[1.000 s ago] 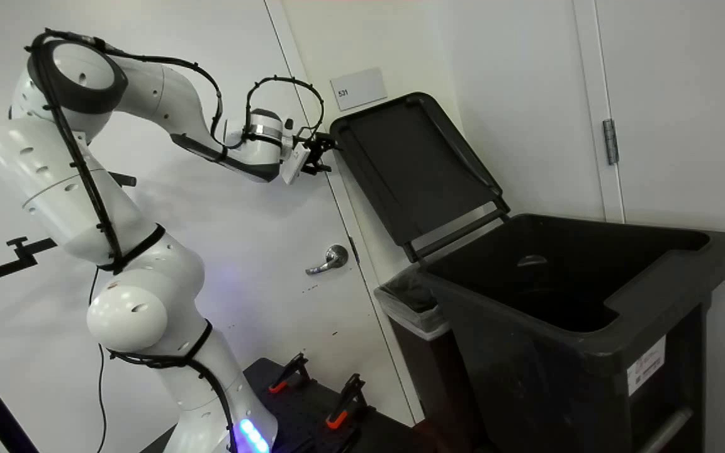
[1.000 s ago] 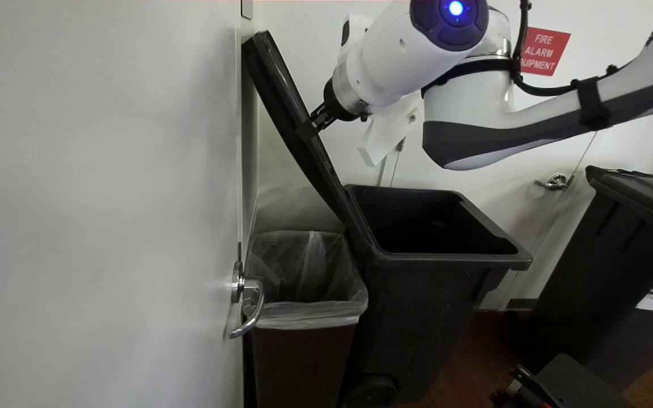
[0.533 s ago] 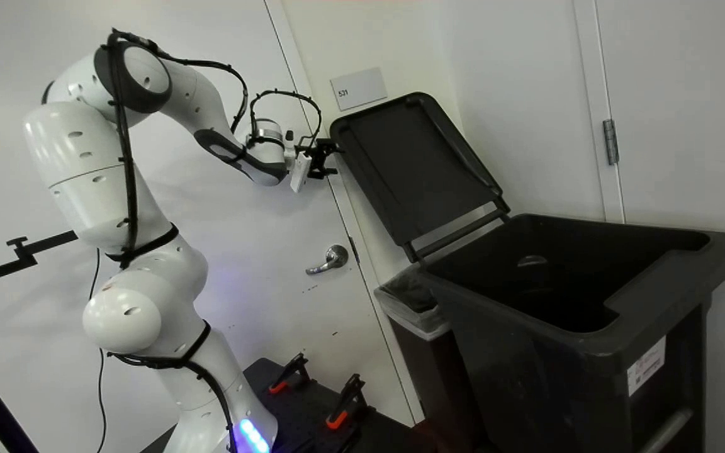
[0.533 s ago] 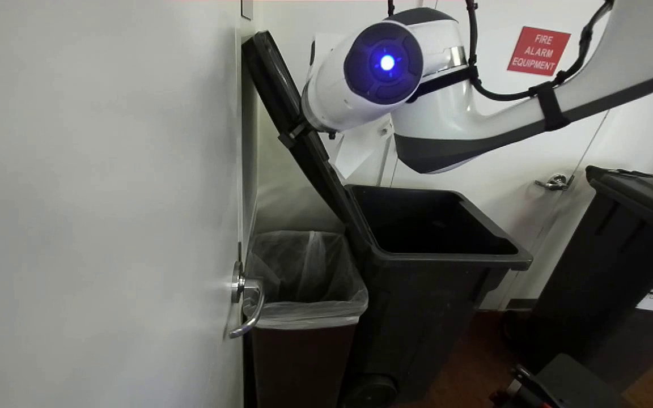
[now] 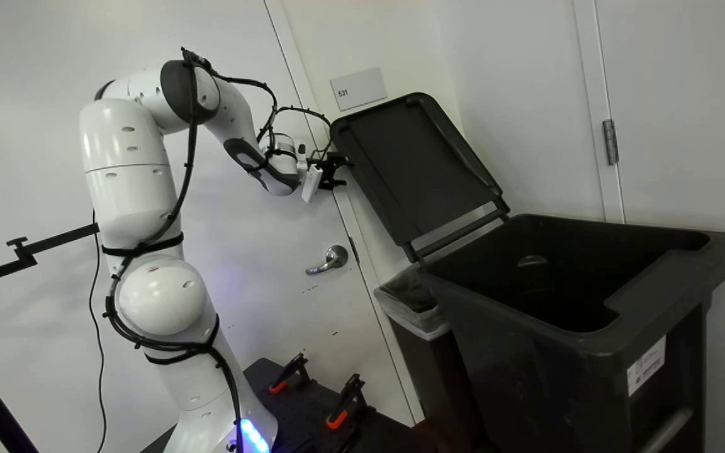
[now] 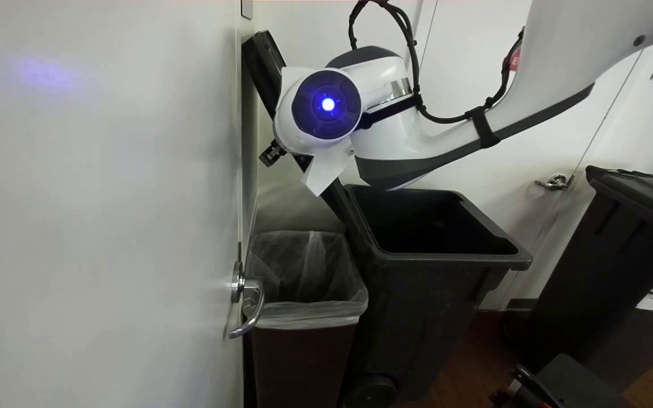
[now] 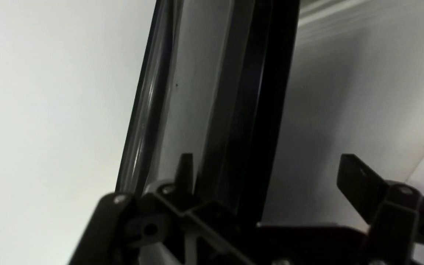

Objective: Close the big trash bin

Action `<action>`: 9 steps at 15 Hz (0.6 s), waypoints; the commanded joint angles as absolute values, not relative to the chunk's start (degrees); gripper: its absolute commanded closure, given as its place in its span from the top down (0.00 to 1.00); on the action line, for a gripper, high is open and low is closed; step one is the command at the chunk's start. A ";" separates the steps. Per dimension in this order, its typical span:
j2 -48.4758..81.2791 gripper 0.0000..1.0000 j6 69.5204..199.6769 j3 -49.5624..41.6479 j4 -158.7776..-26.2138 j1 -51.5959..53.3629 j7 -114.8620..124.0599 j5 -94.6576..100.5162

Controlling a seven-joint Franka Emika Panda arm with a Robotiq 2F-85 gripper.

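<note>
Widely parted, the jaws stand at the bin lid (image 5: 416, 170), contact unclear.

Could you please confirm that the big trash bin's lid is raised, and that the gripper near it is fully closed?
The gripper is not closed: the wrist view shows it open, its two fingers set well apart. The rest holds: the big trash bin has its lid raised, with the gripper near it.

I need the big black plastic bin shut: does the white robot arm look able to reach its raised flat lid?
Probably yes: its open black gripper is beside the edge of the lid, nothing visible between them; whether they touch is unclear.
</note>
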State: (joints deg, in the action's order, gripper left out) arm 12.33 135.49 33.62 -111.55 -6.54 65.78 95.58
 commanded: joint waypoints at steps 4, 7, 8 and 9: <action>15.48 1.00 135.58 19.63 -103.29 7.47 69.12 95.88; 15.70 1.00 135.07 17.39 -101.54 9.89 68.46 94.78; 15.76 1.00 134.44 16.86 -101.16 10.51 68.35 94.47; 15.85 1.00 134.50 16.39 -100.81 10.85 68.15 94.28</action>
State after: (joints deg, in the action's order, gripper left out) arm 14.43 135.48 18.56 -103.49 8.49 68.00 95.09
